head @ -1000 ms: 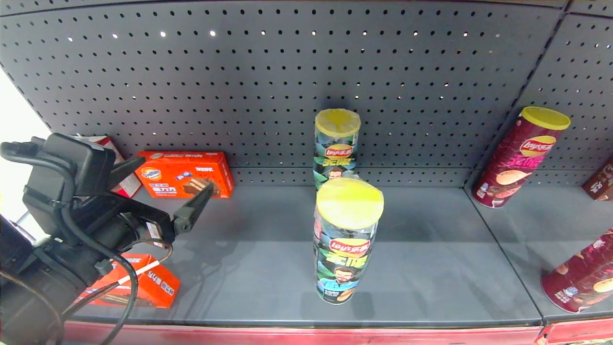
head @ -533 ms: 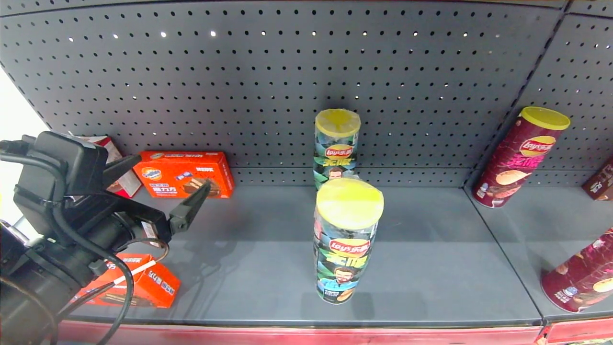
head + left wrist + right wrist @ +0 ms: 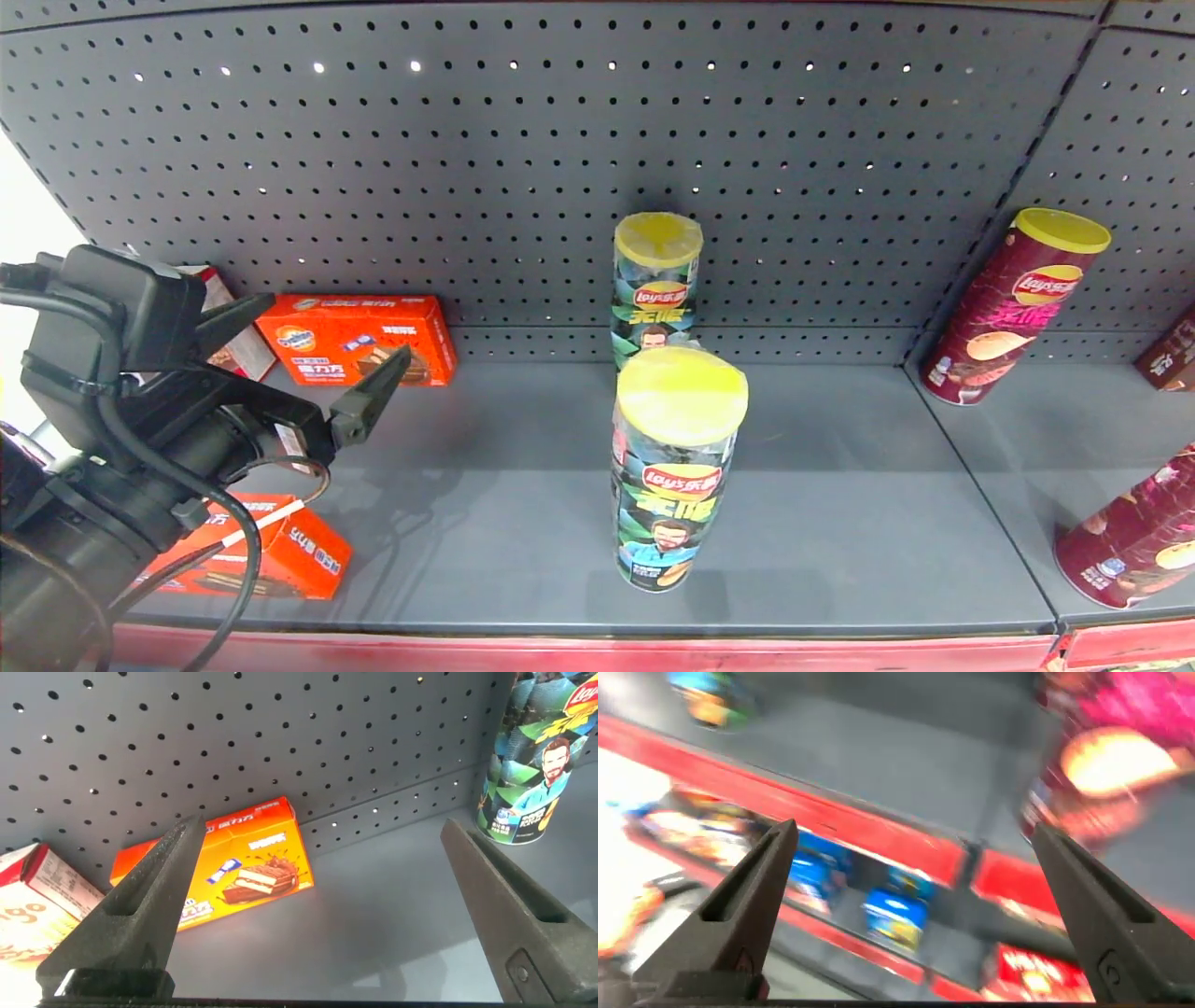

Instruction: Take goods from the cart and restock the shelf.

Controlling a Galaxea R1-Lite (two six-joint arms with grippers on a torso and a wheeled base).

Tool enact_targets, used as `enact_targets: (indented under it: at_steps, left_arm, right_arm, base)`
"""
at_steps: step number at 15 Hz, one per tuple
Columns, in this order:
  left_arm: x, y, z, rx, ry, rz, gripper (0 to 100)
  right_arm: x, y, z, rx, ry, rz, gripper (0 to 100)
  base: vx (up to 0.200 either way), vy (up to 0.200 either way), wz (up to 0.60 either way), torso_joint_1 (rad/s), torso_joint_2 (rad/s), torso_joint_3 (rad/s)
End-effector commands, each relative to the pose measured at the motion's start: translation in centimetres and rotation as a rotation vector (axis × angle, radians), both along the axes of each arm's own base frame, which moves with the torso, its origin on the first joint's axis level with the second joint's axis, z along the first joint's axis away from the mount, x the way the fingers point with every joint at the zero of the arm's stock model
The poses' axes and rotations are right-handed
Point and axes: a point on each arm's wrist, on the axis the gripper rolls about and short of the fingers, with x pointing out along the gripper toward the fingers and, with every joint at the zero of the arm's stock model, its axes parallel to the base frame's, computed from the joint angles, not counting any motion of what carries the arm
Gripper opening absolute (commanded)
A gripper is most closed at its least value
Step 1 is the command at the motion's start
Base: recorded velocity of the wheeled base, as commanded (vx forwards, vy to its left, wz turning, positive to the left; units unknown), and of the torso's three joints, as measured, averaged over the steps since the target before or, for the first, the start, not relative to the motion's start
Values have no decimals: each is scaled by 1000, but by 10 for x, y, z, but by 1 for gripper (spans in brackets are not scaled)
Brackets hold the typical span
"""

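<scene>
On the grey shelf [image 3: 840, 504] two green chip cans with yellow lids stand upright, one at the front [image 3: 674, 471] and one behind it [image 3: 655, 280] against the pegboard. An orange biscuit box [image 3: 355, 338] lies at the back left, and another orange box [image 3: 289, 558] lies near the front left edge. My left gripper [image 3: 317, 347] hovers open and empty above the shelf's left part, in front of the back orange box [image 3: 224, 863]. In its wrist view a green can [image 3: 528, 765] stands off to one side. My right gripper [image 3: 915, 910] is open and empty, facing a blurred red shelf edge [image 3: 878, 831].
Maroon chip cans stand on the neighbouring shelf section, one at the back [image 3: 1018, 303] and one at the front right [image 3: 1134, 541]. A white and red box [image 3: 233, 347] sits at the far back left. The pegboard wall [image 3: 560, 140] closes the back. Blurred blue packages [image 3: 896, 910] sit below the red edge.
My left arm has drifted slightly left and up, its gripper staying open. The cans and boxes have not moved.
</scene>
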Motion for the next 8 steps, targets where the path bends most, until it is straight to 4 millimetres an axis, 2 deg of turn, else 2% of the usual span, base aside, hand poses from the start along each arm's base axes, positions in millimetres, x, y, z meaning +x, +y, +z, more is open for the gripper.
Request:
enact_targets:
  at_steps: [1,3,5,8]
  left_arm:
    - [2,-2,-1,3,4,-6,100]
    - [4,-4,-2,5,9,-12,100]
    - [5,-7,-1,6,7,-25,100]
    - [6,-8,-1,7,8,-27,100]
  right_arm:
    - [0,4,-4,18,45,-286,100]
    - [-2,6,-4,34,35,-465,100]
    - [-7,8,-5,83,-20,-568,100]
    - [-10,12,-7,96,-66,-365,100]
  base:
    - [0,0,0,0,0,0]
    - [0,0,0,0,0,0]
    - [0,0,0,0,0,0]
    - [0,0,0,0,0,0]
